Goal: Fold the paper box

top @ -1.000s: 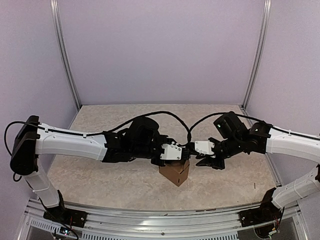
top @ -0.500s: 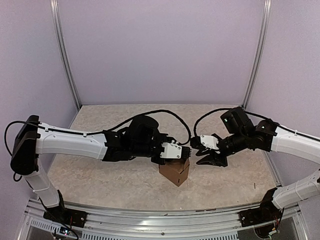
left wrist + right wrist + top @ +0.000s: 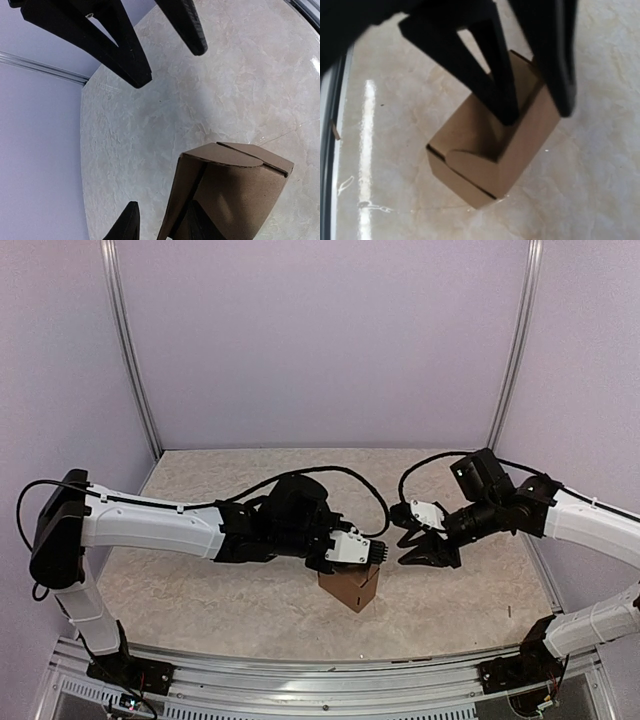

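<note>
The paper box is a small brown cardboard box standing on the table, with a rounded tab across its top. My left gripper hangs over its top right edge. In the left wrist view this gripper is open, straddling one wall of the box, with a gap on the outer side. My right gripper floats just right of the box, open, not touching it. In the right wrist view its jaws stand apart with nothing between them. Its fingers show at the top of the left wrist view.
The marbled tabletop stretches left and behind the box. A metal rail runs along the near edge, and lilac walls with upright metal posts close in the back and sides.
My right gripper has pulled back up and to the right, away from the box and the left gripper. My left gripper has shifted slightly right over the box, and its jaws have narrowed a little.
</note>
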Motion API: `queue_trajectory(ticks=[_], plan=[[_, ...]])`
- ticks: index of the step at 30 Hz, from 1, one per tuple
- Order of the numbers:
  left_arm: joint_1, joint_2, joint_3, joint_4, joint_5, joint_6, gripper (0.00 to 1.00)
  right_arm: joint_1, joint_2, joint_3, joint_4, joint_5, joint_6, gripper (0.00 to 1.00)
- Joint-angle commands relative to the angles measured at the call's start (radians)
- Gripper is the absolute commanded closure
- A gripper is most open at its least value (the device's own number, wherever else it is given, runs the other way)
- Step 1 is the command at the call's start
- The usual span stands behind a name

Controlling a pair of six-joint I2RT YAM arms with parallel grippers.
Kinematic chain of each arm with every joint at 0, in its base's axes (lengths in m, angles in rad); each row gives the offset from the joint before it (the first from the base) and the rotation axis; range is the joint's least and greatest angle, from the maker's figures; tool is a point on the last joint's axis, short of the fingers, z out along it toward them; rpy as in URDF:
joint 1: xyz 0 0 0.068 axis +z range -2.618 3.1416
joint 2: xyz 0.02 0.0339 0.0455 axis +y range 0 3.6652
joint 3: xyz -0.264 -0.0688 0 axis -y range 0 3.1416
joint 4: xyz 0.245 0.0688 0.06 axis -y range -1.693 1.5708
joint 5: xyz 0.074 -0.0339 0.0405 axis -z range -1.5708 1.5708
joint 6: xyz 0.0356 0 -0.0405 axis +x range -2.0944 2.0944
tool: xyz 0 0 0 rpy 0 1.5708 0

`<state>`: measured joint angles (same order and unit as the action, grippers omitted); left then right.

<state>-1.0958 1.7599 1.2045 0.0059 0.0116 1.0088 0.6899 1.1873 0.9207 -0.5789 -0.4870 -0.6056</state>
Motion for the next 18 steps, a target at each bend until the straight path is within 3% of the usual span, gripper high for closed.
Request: queue_trajectory(ticks=[1,18], plan=[[-0.006,0.019,0.019,-0.021,-0.002,0.008,0.69,-0.027,-0.024,-0.004,-0.013,-0.029,0.004,0.65],[-0.027,0.026,0.016,-0.045,-0.038,0.008,0.86,-0.001,0.130,-0.022,0.153,-0.074,0.015,0.62]])
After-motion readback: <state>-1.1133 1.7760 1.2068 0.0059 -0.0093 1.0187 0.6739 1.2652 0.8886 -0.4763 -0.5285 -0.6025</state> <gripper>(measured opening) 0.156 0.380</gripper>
